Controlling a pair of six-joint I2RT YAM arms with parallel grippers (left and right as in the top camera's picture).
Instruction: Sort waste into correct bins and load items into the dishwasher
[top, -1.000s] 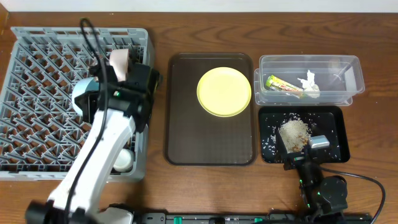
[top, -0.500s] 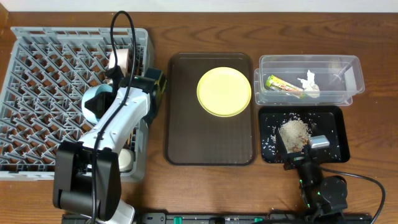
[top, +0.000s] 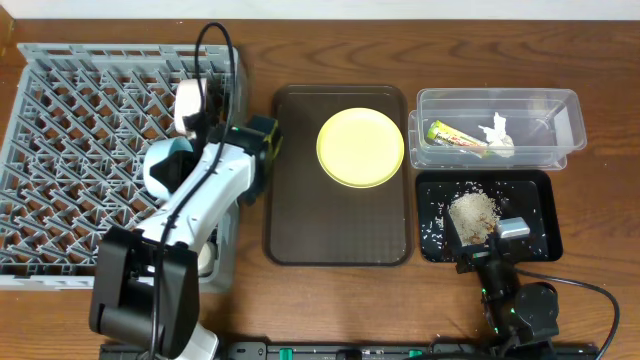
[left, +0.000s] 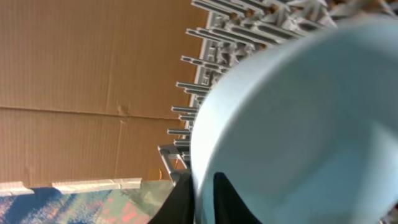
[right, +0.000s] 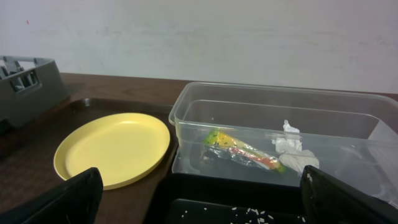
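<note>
My left gripper is shut on the rim of the light blue bowl and holds it tilted over the right side of the grey dish rack. The bowl fills the left wrist view, with my fingers pinching its edge. A white bowl sits in the rack's front right corner, partly hidden by the arm. The yellow plate lies on the brown tray. My right gripper is open and empty at the front edge of the black tray. The chopsticks are out of view.
The clear tub holds the snack wrapper and the white tissue. The black tray holds the rice heap and scattered grains. The right wrist view shows the plate and the tub ahead.
My left arm has moved down over the rack, lowering the light blue bowl toward the rack's right edge. The right arm has not moved.
</note>
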